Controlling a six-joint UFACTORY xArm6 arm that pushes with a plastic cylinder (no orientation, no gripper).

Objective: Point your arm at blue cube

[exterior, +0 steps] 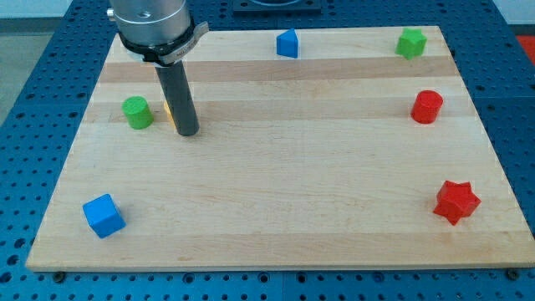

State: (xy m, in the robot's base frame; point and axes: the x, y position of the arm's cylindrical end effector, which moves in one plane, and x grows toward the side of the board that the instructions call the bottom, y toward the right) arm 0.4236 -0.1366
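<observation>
The blue cube lies near the board's bottom left corner. My tip rests on the board at the upper left, well above and to the right of the blue cube. A green cylinder stands just left of the rod. A small yellow-orange block shows at the rod's left edge, mostly hidden behind it.
A second blue block sits at the top middle. A green cube is at the top right. A red cylinder is at the right edge, and a red star at the lower right. The wooden board lies on a blue perforated table.
</observation>
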